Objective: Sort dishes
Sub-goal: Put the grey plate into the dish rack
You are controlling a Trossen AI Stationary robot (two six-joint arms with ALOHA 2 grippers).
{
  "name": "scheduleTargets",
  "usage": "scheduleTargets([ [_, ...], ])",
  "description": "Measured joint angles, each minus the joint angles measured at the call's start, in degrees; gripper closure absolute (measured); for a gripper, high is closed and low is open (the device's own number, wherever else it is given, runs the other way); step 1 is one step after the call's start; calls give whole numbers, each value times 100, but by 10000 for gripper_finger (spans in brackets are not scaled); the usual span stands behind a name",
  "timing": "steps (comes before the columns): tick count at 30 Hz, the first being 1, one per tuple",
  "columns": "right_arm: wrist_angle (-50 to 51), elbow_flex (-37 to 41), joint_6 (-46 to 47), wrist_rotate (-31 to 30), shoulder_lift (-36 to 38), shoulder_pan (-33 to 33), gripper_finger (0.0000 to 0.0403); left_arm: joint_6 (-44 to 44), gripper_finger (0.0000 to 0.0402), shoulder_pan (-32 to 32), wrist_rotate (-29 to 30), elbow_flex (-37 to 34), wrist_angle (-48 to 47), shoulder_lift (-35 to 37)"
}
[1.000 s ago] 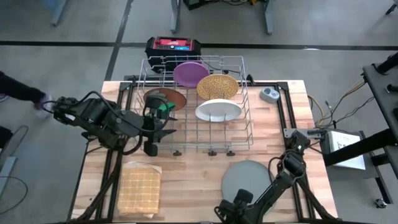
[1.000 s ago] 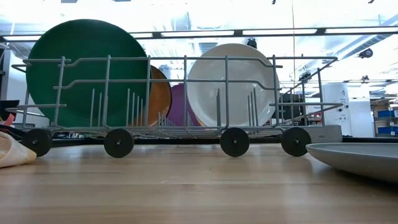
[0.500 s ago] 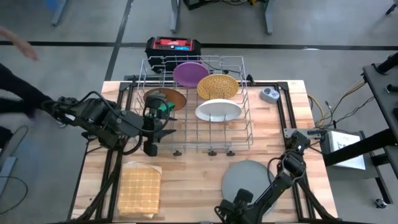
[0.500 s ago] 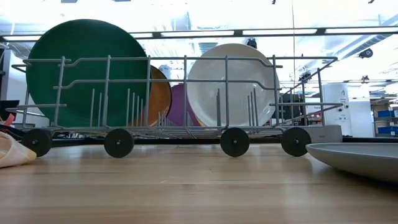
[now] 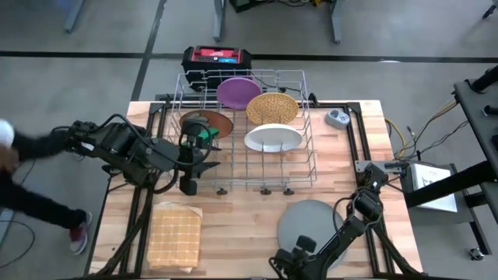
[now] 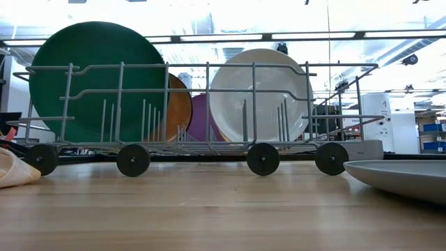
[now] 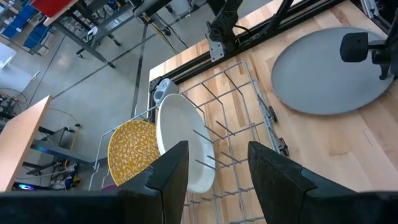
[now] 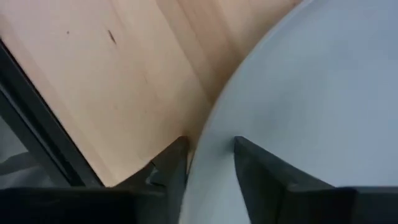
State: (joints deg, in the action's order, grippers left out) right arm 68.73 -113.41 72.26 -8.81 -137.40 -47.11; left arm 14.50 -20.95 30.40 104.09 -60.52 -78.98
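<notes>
Five plates stand on edge in the wire rack (image 5: pixel 241 176): purple (image 5: pixel 237 91), yellow speckled (image 5: pixel 272 108), white (image 5: pixel 272 138), brown (image 5: pixel 212 121) and green (image 6: pixel 97 77). The green one sits at the rack's near left, in front of the brown. The grey plate (image 5: pixel 311 222) lies flat on the table near the right side. My left gripper (image 7: pixel 217 149) is open, at the rack's left end beside the green plate (image 5: pixel 205 134), with nothing between its fingers. My right gripper (image 8: pixel 210 149) is closing at the grey plate's near rim. My right gripper comes from above with one finger (image 8: pixel 261 168) over the grey plate's near rim (image 8: pixel 214 130) and the other (image 8: pixel 169 163) over the bare wood outside it. I cannot tell whether either finger touches it. The plate lies flat on the table.
A tan waffle-patterned cloth (image 5: pixel 175 233) lies at the near left. A small grey-blue gadget (image 5: pixel 337 118) sits at the far right. A red and black case (image 5: pixel 218 56) stands beyond the far edge. A person (image 5: pixel 31 148) is on the floor left of the table.
My left arm and all the plates have kept still. My right gripper has come down a little and is closing, and the person to the left of the table has moved about.
</notes>
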Motion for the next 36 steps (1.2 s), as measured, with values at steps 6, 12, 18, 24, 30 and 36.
scheduleTargets([
  [6,-5,-77,-99,-76,9,1,393,-72,246,0,-1,0,72,0],
  [12,20,-232,-18,-14,9,-38,401,-177,246,0,-8,0,110,0],
  [18,23,-459,185,1,371,-181,402,-177,246,0,-21,1,223,10],
  [24,22,-532,574,-765,931,-461,403,-178,246,-27,-146,143,431,16],
  [30,-38,-548,922,-2458,1502,-811,403,-45,246,-32,-149,586,471,24],
  [36,-618,-546,423,-4702,1822,-1058,403,-39,246,-37,-169,1020,391,28],
])
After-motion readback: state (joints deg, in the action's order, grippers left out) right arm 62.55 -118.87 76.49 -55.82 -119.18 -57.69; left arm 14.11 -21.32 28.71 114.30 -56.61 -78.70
